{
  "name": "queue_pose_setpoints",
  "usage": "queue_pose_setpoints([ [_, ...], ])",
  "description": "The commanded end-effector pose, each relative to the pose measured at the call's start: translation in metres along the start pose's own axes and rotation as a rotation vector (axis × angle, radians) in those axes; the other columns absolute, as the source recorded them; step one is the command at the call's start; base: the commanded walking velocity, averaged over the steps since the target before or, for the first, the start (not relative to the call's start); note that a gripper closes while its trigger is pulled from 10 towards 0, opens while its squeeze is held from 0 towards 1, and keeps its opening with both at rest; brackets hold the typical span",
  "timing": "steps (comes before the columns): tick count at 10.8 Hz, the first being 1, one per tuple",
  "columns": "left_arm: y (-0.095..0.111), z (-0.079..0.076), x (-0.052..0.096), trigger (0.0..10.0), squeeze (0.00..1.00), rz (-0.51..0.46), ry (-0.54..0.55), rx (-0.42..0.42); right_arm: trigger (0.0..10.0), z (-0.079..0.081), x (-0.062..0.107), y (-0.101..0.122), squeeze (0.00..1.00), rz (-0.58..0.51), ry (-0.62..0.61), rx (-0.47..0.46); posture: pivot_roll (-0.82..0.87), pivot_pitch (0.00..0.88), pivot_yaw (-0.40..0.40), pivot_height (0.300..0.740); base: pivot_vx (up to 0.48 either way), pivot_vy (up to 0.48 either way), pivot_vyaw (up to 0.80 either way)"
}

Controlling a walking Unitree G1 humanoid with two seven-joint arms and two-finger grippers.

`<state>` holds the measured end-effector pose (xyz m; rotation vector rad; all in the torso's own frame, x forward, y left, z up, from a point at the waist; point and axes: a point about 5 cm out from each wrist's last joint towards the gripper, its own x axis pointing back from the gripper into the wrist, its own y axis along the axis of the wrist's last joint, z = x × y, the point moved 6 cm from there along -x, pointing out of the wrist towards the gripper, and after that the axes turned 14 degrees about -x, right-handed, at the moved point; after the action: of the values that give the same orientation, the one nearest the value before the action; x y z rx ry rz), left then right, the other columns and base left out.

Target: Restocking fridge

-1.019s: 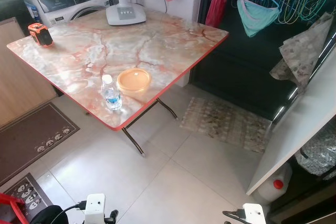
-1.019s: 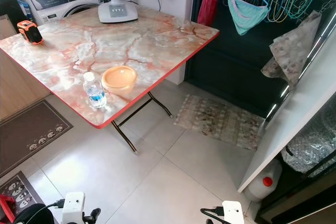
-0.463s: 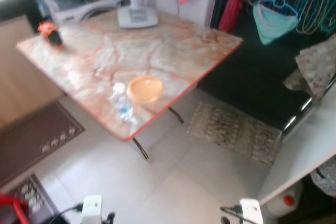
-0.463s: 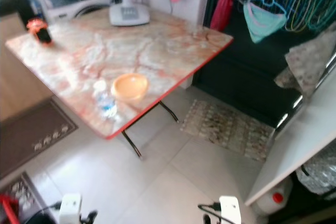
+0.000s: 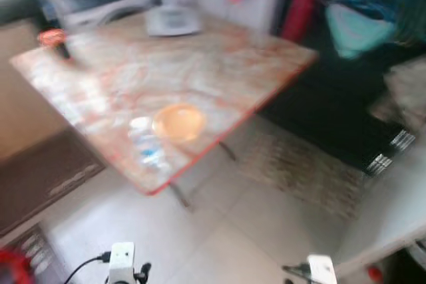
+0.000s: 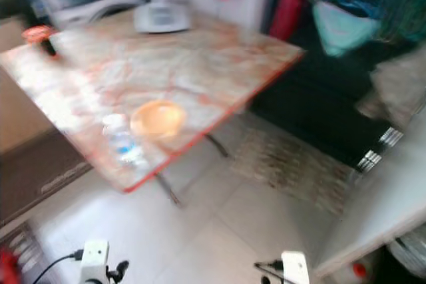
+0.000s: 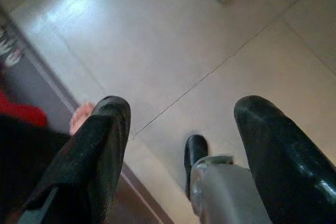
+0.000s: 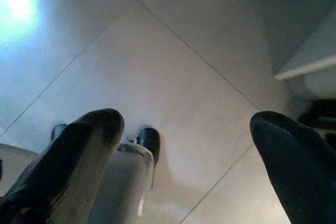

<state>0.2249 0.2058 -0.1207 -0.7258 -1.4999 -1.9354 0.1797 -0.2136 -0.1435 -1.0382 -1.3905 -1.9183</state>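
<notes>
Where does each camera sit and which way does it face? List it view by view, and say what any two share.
Left eye view: on the head, looking down at the marble-patterned table with water bottle and orange bowl; blurred.
Right eye view: the same scene, slightly offset.
Left wrist view: along the open left claw down at the tiled floor.
Right wrist view: along the open right claw at floor tiles.
Shared: both wrist views show the tiled floor; both eye views share the table.

The frame is motion-blurred. A marble-patterned folding surface with a red edge (image 5: 200,58) carries a clear plastic water bottle with a blue label (image 5: 145,143) near its front edge, a round orange dish (image 5: 179,122) just beside the bottle, and a small orange-and-black object (image 5: 54,40) at the far left corner. A white fan base (image 5: 172,20) stands at the far edge, and a patterned mat (image 5: 303,169) lies on the pale tiled floor (image 5: 206,231) to the right.
</notes>
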Motion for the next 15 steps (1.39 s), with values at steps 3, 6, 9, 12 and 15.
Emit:
queue_pose_setpoints([
  [3,-0.0220,0.0248,0.0016,10.0,0.00,0.135,0.066,0.105,10.0,0.0381,-0.0135,0.0587,0.00,-0.055,0.068,-0.032,0.00,0.000,-0.047,0.740,0.000,0.000,0.72],
  [6,-0.0214,0.0259,0.0015,10.0,0.00,0.132,0.067,0.101,10.0,0.0387,-0.0137,0.0573,0.00,-0.052,0.065,-0.070,0.01,0.000,-0.044,0.740,0.000,0.000,0.27],
  [9,-0.0214,0.0259,0.0014,10.0,0.00,0.133,0.066,0.106,10.0,0.0386,-0.0138,0.0570,0.00,-0.050,0.062,-0.074,0.01,0.000,-0.044,0.740,0.000,0.000,0.00],
  [12,-0.0214,0.0259,0.0014,10.0,0.00,0.133,0.067,0.106,10.0,0.0386,-0.0138,0.0569,0.00,-0.050,0.062,-0.074,0.01,0.000,-0.044,0.740,0.000,0.000,0.00],
  [15,-0.0157,0.0239,0.0011,10.0,0.00,0.087,0.057,0.122,10.0,0.0360,-0.0135,0.0586,0.00,-0.069,0.047,-0.093,0.00,0.000,-0.038,0.740,0.000,0.000,0.00],
])
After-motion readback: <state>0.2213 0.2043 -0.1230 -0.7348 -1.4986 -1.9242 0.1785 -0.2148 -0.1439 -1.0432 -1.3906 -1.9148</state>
